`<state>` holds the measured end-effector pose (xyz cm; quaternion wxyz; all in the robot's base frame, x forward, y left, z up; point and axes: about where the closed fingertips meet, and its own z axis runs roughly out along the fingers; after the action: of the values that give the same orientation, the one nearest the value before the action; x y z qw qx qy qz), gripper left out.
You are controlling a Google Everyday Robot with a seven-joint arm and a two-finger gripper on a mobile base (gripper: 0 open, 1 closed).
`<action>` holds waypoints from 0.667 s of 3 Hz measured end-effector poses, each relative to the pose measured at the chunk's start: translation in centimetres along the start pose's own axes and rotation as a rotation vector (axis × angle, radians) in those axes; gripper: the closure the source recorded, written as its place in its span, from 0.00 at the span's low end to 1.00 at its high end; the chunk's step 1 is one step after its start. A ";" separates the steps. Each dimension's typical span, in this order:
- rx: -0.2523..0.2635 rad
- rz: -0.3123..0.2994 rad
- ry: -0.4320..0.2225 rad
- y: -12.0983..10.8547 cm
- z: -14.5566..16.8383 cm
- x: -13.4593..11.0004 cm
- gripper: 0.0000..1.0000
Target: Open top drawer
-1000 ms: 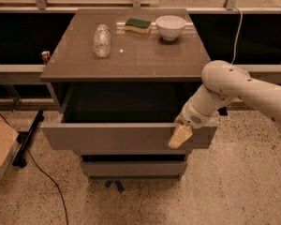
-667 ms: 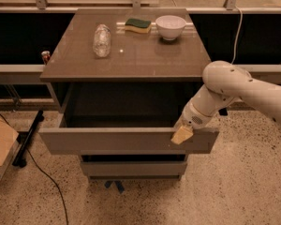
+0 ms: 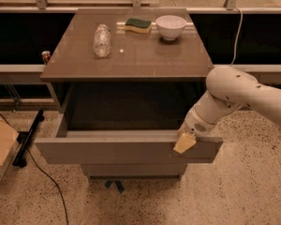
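Observation:
The top drawer (image 3: pixel 112 150) of the grey-brown cabinet stands pulled far out toward me, its dark deep box showing under the cabinet top. Its flat plain front panel has no handle. My gripper (image 3: pixel 184 142) sits at the right part of the drawer's front rim, a yellowish fingertip hanging over the front face. The white arm comes in from the right. A lower, shorter drawer front (image 3: pixel 131 170) shows shut beneath it.
On the cabinet top (image 3: pixel 131 60) lie a clear plastic bottle (image 3: pixel 102 40), a green-and-yellow sponge (image 3: pixel 138 25) and a white bowl (image 3: pixel 171 26). A cardboard box (image 3: pixel 0 146) and a black cable (image 3: pixel 47 177) lie on the speckled floor at left. Dark shelving runs behind.
The top drawer has slid further out toward me, and my gripper has moved with its front rim.

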<state>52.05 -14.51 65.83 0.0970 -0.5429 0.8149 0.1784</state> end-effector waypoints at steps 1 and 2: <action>-0.006 0.061 0.001 2.2 0.3 1.7 0.59; -0.006 0.061 0.001 2.2 0.3 1.7 0.36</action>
<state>49.35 -15.04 65.37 0.0894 -0.5182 0.8305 0.1836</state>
